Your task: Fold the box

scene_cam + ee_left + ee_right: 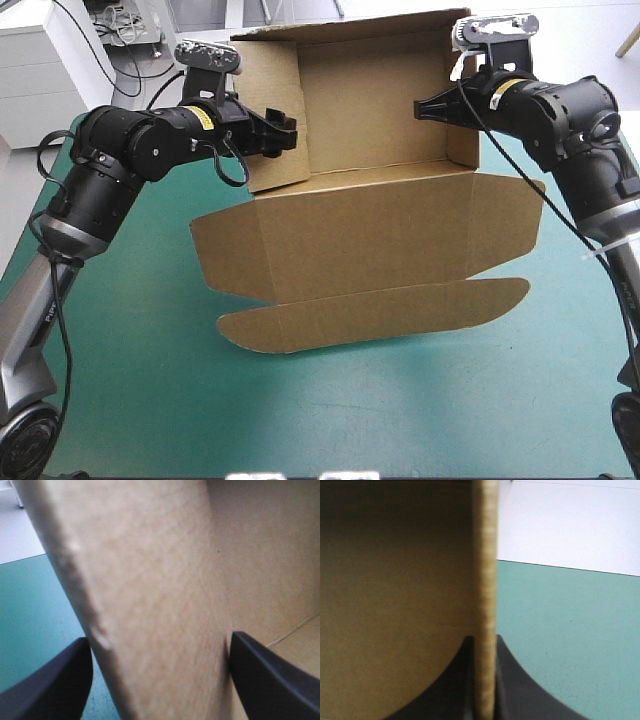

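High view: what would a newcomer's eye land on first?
The brown box, half raised mid-table: back and side walls up, front flaps flat on the teal-green cover. The right end effector pinches its right wall; the left end effector, open, straddles the left one.

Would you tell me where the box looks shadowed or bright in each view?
High view: the box's left wall is bright, its back and right inner walls shadowed. Left wrist view: its raised wall is pale and bright. Right wrist view: the wall's inner face is dim, its edge bright.
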Available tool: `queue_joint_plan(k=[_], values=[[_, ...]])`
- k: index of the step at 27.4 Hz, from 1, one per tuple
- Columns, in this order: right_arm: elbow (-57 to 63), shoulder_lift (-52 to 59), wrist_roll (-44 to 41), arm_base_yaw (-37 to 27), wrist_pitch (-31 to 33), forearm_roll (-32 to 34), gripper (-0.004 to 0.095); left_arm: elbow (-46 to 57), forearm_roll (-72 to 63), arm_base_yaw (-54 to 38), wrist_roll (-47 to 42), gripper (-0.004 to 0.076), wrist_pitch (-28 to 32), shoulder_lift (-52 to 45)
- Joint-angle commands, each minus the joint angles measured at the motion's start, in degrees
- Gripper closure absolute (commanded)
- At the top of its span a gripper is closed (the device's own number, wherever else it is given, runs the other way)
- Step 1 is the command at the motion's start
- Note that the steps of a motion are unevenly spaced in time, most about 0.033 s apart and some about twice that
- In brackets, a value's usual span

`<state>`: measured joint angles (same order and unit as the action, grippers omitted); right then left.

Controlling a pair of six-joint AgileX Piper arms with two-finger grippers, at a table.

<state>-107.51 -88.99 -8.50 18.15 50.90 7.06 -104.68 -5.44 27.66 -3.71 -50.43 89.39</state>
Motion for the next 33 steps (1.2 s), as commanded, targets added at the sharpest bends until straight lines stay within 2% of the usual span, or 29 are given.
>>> queue_joint_plan(k=[1, 13, 16, 18, 23, 30, 33], values=[[-1.6, 2.4, -1.1, 0.2, -5.6, 0.9, 0.0922, -2.2, 0.1, 0.4, -2.4, 0.0216, 3.2, -2.2], [-1.6, 2.4, -2.4, 0.1, -6.2, 3.7, 0.0922, -2.2, -2.3, 0.4, -2.4, 0.0348, 3.1, -2.6], [-1.6, 2.4, -2.6, 0.1, -6.2, 3.6, 0.0923, -2.2, -3.0, 0.4, -2.4, 0.0456, 3.1, -2.7], [-1.6, 2.4, -2.6, 0.1, -6.0, 3.4, 0.0923, -2.2, -3.9, 0.4, -2.4, 0.0561, 3.4, -2.7], [-1.6, 2.4, -2.6, 0.1, -5.5, 3.4, 0.0923, -2.2, -5.5, 0.4, -1.5, 0.0727, 4.9, -2.6], [-1.6, 2.4, -1.3, 0.1, -2.4, 2.9, 0.0924, -2.1, -5.0, 0.4, 0.7, 0.0731, 3.3, -2.6], [-1.6, 2.3, 0.9, 0.1, 2.0, 1.4, 0.0924, -1.7, -2.4, 0.4, 0.9, 0.0731, 1.3, -2.4]])
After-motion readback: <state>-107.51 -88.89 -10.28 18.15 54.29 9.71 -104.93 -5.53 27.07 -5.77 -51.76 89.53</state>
